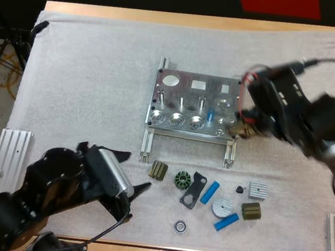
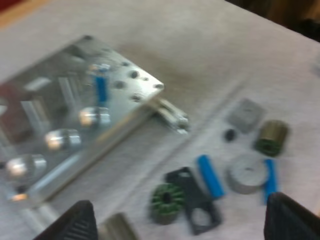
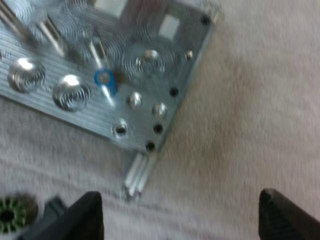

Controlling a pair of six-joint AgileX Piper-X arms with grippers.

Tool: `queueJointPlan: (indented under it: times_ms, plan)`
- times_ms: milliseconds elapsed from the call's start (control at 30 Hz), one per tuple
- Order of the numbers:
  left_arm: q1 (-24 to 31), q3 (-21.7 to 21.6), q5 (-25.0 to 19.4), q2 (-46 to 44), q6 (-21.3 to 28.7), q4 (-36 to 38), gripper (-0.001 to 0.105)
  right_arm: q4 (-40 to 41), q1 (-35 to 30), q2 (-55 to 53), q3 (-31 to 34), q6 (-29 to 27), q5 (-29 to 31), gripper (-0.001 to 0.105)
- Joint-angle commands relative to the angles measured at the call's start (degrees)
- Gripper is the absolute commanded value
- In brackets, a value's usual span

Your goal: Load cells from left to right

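Nearest, my left hand [image 1: 138,201] hangs wide open and empty over the front of the mat [image 1: 87,79]. Two loose cells [image 1: 210,192] lie to its right, one just beside a black bracket [image 1: 193,190]. A seated cell [image 1: 210,113] stands in the metal fixture [image 1: 213,97]. My right hand [image 1: 240,129], at the fixture's right front corner, is spread wide too and holds nothing.

Closing on the cell by the bracket could catch the bracket as well, or roll the cell away. The high view places both arms. The right wrist view adds the seated cell's round top, and the left wrist view adds the crowding around the loose cells.
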Motion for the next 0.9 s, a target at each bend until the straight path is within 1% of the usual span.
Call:
queueJointPlan:
  times_ms: [0, 100, 133, 200, 233, 300, 367, 433, 500, 533, 600, 667, 767, 867]
  plan:
    - [-0.06, -0.34, 3.29, 1.33, -0.33, -1.10, 0.067, 0.68, 0.09, -2.73, 1.99, 1.05, -0.17, 0.063]
    - [-0.56, -0.34, 6.48, 4.28, -0.33, -2.34, 0.067, 0.68, 0.09, -8.78, 7.71, 2.77, -0.17, 0.063]
    - [-0.65, -0.34, 6.56, 4.90, -0.33, -2.62, 0.067, 0.68, 0.09, -10.13, 8.44, 3.06, -0.17, 0.063]
    - [-2.07, -0.34, 6.64, 7.46, -0.33, -4.14, 0.062, 0.68, 0.09, -15.71, 12.61, 3.43, -0.17, 0.063]
    - [-2.58, -0.34, 6.64, 7.86, -0.33, -4.55, 0.060, 0.68, 0.09, -16.71, 13.59, 3.40, -0.17, 0.063]
    - [-5.05, -0.34, 6.64, 10.35, -0.33, -6.17, 0.053, 0.68, 0.09, -22.86, 16.92, 3.54, -0.17, 0.063]
    - [-7.39, -0.34, 6.52, 12.20, -0.33, -7.56, 0.052, 0.68, 0.09, -26.89, 19.40, 3.54, -0.17, 0.063]
    - [-9.66, -0.34, 5.85, 14.52, -0.33, -9.08, 0.052, 0.68, 0.09, -31.06, 21.53, 3.54, -0.85, 0.063]
    - [-12.79, -0.34, 4.07, 18.06, -0.33, -11.06, 0.052, 0.80, 0.09, -36.20, 24.69, 3.54, -4.86, 0.063]
    - [-13.52, -0.34, 3.45, 18.69, -0.33, -11.48, 0.052, 0.80, 0.09, -37.06, 25.45, 3.54, -5.82, 0.063]
    - [-15.71, -0.34, 1.41, 22.56, -0.33, -12.68, 0.052, 1.09, 0.09, -41.75, 28.08, 3.54, -11.07, 0.063]
    - [-16.94, -0.34, 0.32, 25.15, -0.33, -13.46, 0.052, 1.08, 0.09, -44.54, 30.04, 3.54, -13.86, 0.063]
    - [-18.22, -0.34, -0.49, 30.16, -0.33, -14.14, 0.052, 1.08, 0.09, -48.56, 32.25, 3.54, -14.51, 0.063]
    - [-18.37, -0.34, -0.53, 34.85, -0.57, -14.90, 0.052, 1.08, 0.09, -50.91, 33.58, 3.54, -14.51, 0.063]
